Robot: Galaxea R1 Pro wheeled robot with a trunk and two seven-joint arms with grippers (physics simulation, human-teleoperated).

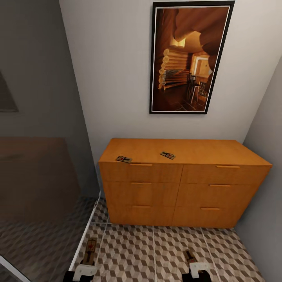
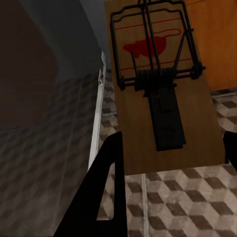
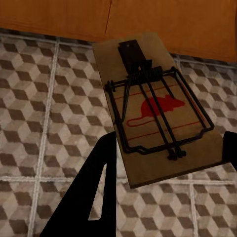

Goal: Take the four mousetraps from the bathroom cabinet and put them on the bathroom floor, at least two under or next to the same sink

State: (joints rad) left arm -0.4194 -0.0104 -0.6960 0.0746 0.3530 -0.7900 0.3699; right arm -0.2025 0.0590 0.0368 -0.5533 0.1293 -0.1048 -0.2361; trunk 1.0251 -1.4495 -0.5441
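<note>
Two mousetraps [image 1: 123,159] [image 1: 167,155] lie on the flat top of the orange-brown cabinet [image 1: 180,192], near its front edge. My left gripper [image 1: 84,270] is well above the patterned bathroom floor [image 1: 156,250] and is shut on a third mousetrap [image 1: 91,250]. In the left wrist view that mousetrap [image 2: 163,98] sits between the dark fingers [image 2: 106,197] of the left gripper [image 2: 173,143]. My right gripper [image 1: 197,270] is shut on a fourth mousetrap [image 1: 190,256]. The right wrist view has this mousetrap [image 3: 158,113] held in the right gripper [image 3: 170,143] above the tiles.
A glass shower partition with a white bottom rail [image 1: 84,235] runs along the left, close to my left gripper. A framed picture [image 1: 190,58] hangs above the cabinet. A grey wall [image 1: 266,176] closes the right side.
</note>
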